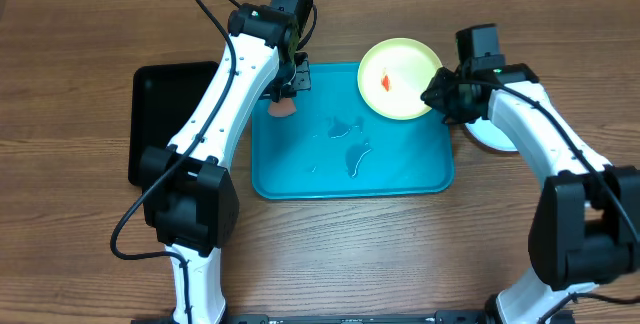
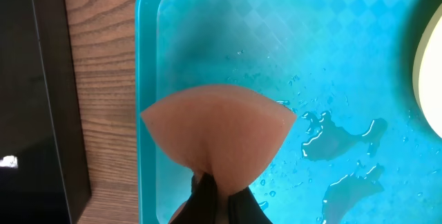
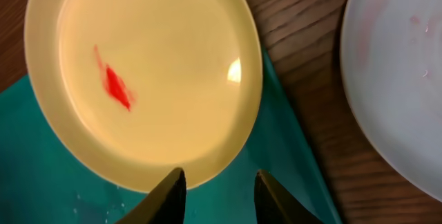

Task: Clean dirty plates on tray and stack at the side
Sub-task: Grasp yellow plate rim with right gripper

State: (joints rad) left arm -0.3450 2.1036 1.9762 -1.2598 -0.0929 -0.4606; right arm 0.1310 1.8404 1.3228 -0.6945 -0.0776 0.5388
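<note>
item 1: tray (image 1: 290, 176), turquoise, centre of table (image 1: 80, 224). wet; puddles (image 1: 352, 154) lie mid-tray, likely wash water. no plate rests wholly inside it.

item 2: white plate (image 1: 488, 138), on the table just right of the tray, partly under the right arm. faint pink marks show in the right wrist view; judged set aside as the base of the stack.

item 3: right gripper (image 3: 221, 189), at the right edge of the yellow plate (image 1: 400, 79). fingers moderately apart, holding nothing; the plate's rim lies just beyond their tips. contact cannot be told. placed so, it seems, to grip or steady the rim for wiping.

item 4: yellow plate, at the tray's far right corner, overlapping the rim there. one red smear (image 3: 114, 86) left of its middle; not yet clean.

item 5: left gripper (image 2: 214, 203), over the tray's far left corner. fingers closed tight on a pink sponge (image 2: 217, 127), which fans out folded from the pinch. sponge is well apart from the yellow plate; next move is judged to be a carry across to the smear.

item 6: black tray (image 1: 165, 114), left of the tray, on the table.

item 7: light blue plate: not in view.
</note>
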